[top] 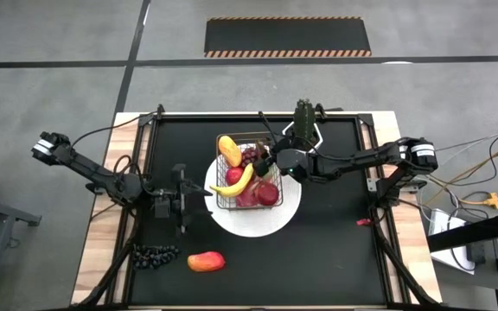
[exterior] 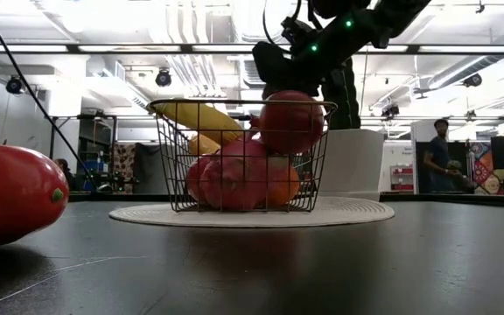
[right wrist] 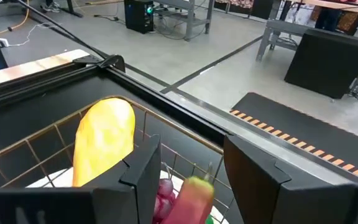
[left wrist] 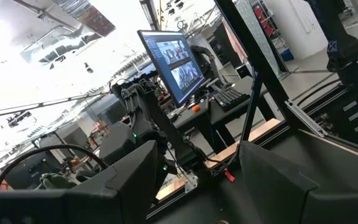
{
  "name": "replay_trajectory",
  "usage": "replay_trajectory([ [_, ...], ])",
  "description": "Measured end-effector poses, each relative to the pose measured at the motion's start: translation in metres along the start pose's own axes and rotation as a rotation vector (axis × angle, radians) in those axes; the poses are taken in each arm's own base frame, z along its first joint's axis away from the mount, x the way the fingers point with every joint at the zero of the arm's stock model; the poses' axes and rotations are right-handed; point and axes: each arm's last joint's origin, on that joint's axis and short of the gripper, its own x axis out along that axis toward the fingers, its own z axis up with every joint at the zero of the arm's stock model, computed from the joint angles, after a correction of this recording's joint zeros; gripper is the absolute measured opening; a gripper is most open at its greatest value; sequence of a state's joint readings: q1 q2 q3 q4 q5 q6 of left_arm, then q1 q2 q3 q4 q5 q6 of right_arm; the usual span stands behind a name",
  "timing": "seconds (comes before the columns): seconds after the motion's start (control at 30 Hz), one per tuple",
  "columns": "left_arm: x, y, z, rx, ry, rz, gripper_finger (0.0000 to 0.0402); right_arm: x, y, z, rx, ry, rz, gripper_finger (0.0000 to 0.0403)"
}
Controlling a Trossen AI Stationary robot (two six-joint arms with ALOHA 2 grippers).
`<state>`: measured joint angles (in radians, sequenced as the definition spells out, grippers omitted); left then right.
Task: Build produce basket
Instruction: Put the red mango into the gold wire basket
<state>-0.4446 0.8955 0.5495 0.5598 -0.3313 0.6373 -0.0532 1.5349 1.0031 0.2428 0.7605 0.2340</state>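
1. The basket (top: 245, 173) stands on a round white plate (top: 258, 221) near the middle of the tabletop (top: 335, 250), a little toward the far edge. It already holds much of the produce: a yellow banana (top: 234, 183), red apples (top: 267, 193), a yellow-orange fruit (top: 229, 150) and dark grapes (top: 251, 155).

2. The right hand (top: 272, 162) hangs just over the basket's right side. In the right wrist view its fingers (right wrist: 143, 171) stand partly apart, and a pink-green piece (right wrist: 194, 194) lies between them. I cannot tell whether the fingers grip this piece or it rests free on the pile.

3. Two pieces are not yet in the basket. A red-orange mango (top: 206, 261) and a second bunch of dark grapes (top: 156, 254) lie near the front-left corner of the tabletop, well apart from the basket.

4. The left hand (top: 180, 200) waits high over the tabletop, just left of the plate. Its fingers (left wrist: 135, 171) are wide apart and hold nothing.

5. The relation that matters: both loose pieces lie toward the front edge from the left hand, and the left arm is clearly nearer to them than the right arm, which would have to reach across the plate.

6. The mango's long axis runs about along the front edge, from left to right. In my judgement, the left hand should close across its short width.
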Motion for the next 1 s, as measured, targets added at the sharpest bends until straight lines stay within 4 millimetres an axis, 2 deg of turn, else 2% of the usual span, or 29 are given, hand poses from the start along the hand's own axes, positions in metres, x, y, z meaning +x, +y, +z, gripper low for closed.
replay_trajectory([
  [0.1, 0.000, 0.000, 0.000, 0.000, 0.001, -0.001, 0.0212, -0.003, -0.001, 0.003, -0.024, -0.006, 0.005, 0.0162],
  [0.2, 0.001, -0.002, -0.001, 0.002, 0.007, -0.005, 0.0212, -0.014, 0.002, 0.010, -0.070, -0.030, 0.034, 0.0162],
  [0.3, 0.003, -0.004, -0.003, -0.010, 0.017, -0.012, 0.0212, -0.036, 0.010, 0.019, -0.173, -0.051, 0.134, 0.0162],
  [0.47, 0.009, -0.010, -0.009, -0.122, 0.042, -0.027, 0.0212, -0.084, 0.019, 0.027, -0.362, -0.077, 0.306, 0.0162],
  [0.6, 0.018, -0.021, -0.019, -0.283, 0.098, -0.051, 0.0212, -0.116, 0.017, 0.018, -0.503, -0.069, 0.417, 0.0159],
  [0.7, 0.027, -0.035, -0.029, -0.411, 0.155, -0.075, 0.0212, -0.133, 0.012, 0.003, -0.564, -0.068, 0.595, 0.0154],
  [0.83, 0.045, -0.057, -0.034, -0.511, 0.183, -0.105, 0.0212, -0.140, 0.003, -0.014, -0.566, -0.131, 0.780, 0.0153],
  [1.0, 0.072, -0.076, -0.027, -0.579, 0.235, -0.095, 0.0212, -0.144, -0.009, -0.024, -0.584, -0.235, 0.797, 0.0153],
])
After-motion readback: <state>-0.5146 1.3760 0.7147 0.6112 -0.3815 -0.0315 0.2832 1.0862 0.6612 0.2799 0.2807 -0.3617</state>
